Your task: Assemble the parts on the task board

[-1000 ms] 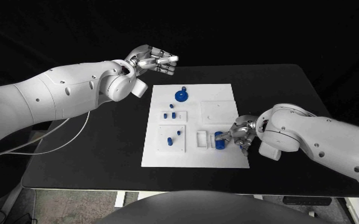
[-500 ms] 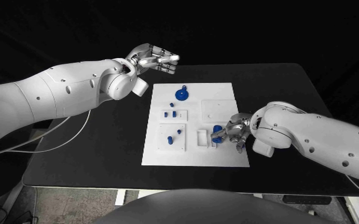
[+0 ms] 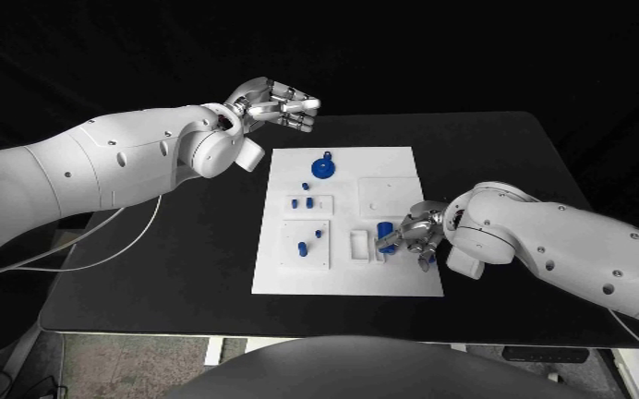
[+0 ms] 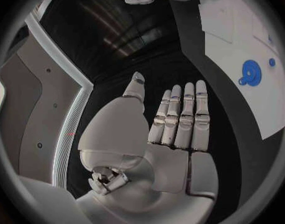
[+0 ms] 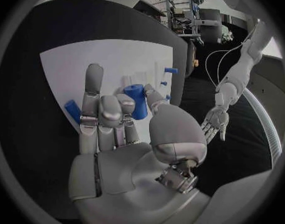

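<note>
Now, on the black worktop (image 3: 199,260) the white task board (image 3: 400,284) lies central. Left hand (image 3: 277,106) hovers beyond its far-left corner, fingers straight, holding nothing. Right hand (image 3: 410,233) pinches a blue cylinder part (image 5: 137,101) over the board's near-right area. Advice: keep the cylinder upright, align over its socket, lower slowly, release only once seated
</note>
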You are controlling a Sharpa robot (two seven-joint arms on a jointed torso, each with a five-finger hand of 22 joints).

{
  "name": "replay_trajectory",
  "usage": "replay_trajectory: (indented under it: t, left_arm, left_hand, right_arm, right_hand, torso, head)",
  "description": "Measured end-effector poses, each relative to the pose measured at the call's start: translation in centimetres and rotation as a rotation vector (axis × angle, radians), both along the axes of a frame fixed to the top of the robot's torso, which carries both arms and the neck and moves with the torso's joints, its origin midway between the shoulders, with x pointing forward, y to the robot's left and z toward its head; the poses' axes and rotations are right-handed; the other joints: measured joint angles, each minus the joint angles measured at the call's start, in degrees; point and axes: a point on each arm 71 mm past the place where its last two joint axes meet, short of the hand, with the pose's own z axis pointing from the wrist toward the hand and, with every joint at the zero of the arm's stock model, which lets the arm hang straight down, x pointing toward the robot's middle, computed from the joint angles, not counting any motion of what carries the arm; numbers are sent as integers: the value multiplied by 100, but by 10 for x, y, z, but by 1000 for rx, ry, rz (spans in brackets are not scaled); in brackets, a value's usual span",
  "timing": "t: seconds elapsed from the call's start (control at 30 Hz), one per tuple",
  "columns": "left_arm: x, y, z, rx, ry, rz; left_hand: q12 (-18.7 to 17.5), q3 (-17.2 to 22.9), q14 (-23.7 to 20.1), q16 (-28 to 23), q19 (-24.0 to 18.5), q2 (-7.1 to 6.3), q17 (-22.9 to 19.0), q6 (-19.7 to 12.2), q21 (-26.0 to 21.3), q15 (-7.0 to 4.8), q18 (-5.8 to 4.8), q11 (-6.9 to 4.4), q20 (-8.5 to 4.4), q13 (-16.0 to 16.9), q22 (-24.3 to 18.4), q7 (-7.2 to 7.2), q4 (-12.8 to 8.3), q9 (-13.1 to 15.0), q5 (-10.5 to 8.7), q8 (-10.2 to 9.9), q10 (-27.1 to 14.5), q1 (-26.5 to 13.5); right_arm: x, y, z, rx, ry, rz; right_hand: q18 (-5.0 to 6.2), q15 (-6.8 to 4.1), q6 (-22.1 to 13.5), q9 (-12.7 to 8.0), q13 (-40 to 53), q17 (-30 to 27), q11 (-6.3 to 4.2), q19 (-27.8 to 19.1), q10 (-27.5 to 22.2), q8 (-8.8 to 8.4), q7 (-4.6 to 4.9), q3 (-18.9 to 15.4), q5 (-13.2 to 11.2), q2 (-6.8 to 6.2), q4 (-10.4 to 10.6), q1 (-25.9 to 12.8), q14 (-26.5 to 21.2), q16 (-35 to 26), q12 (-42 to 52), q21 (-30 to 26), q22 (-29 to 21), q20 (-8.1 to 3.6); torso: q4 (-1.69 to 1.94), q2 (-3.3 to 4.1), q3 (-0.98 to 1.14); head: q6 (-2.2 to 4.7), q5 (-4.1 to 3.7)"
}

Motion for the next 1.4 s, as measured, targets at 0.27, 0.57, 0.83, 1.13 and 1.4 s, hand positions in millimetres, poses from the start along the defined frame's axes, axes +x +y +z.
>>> replay_trajectory:
  t: [0.27, 0.57, 0.83, 1.13, 1.4]
  left_arm:
    - [0, 0, 0, -1, 4, -6]
    - [0, 0, 0, -1, 8, -10]
    - [-1, 0, -1, -2, 11, -13]
    - [-1, -1, -1, -2, 14, -18]
    - [-1, -4, -1, -3, 17, -25]
  left_hand:
    - [0, -8, 21, 0, 21, 37, 0, 0, 0, -21, 0, 0, 21, 0, 0, 0, -39, 0, 0, 0, 0, 37]
    - [0, -47, 41, 0, 42, 60, 0, 0, 0, -1, 0, 0, -1, 0, 0, 0, -79, 0, 0, 0, 0, 14]
    - [0, -47, 41, 0, 42, 60, 0, 0, 0, -1, 0, 0, -1, 0, 1, 0, -79, 0, 0, 0, 0, 14]
    - [0, -49, 41, 0, 42, 82, 1, 0, 0, -1, 0, 0, -1, 0, 1, 0, -110, 0, 0, 0, 0, 36]
    - [0, -49, 41, 0, 42, 82, 1, 0, 0, -1, 0, 0, -1, 0, 1, 0, -110, 0, 0, 0, 0, 36]
  right_arm:
    - [-2, -3, 0, 14, -2, -20]
    - [-9, -12, 6, 14, -15, -41]
    - [-9, -22, 16, -9, -26, -56]
    - [-8, -12, 29, 0, -36, -31]
    - [-9, 5, 28, 11, -14, 8]
  right_hand:
    - [-26, 0, 123, 0, 0, -1, -52, 0, -10, -68, -50, 394, 649, -119, -30, -169, 0, 0, -21, 0, 21, 0]
    - [-26, 1, 183, -1172, -1, 3, -92, 0, -9, -31, -57, 539, 598, -171, -83, -220, -1, 0, -21, 0, 21, -1]
    - [-27, 1, 201, -1405, -2, 3, -92, 0, -10, -52, -60, 452, 598, -171, -12, -220, -1, 0, -21, 0, 20, -1]
    - [-27, 1, 200, -1395, -2, 2, -91, 0, -10, -31, -59, 333, 554, -203, 56, -252, -1, -1, -49, 0, 20, -1]
    - [-28, 1, 199, -1396, -2, 8, -91, 0, -10, -30, -59, 280, 526, -203, 82, -251, -1, -1, -49, 0, 19, -1]
  torso:
    - [-3, 0, 5]
    - [-10, 0, 5]
    - [-13, -1, -2]
    - [-3, 1, -3]
    - [4, 4, -5]
  head:
    - [-1, -1]
    - [-1, 4]
    - [-1, 9]
    - [-1, 12]
    - [-1, 20]
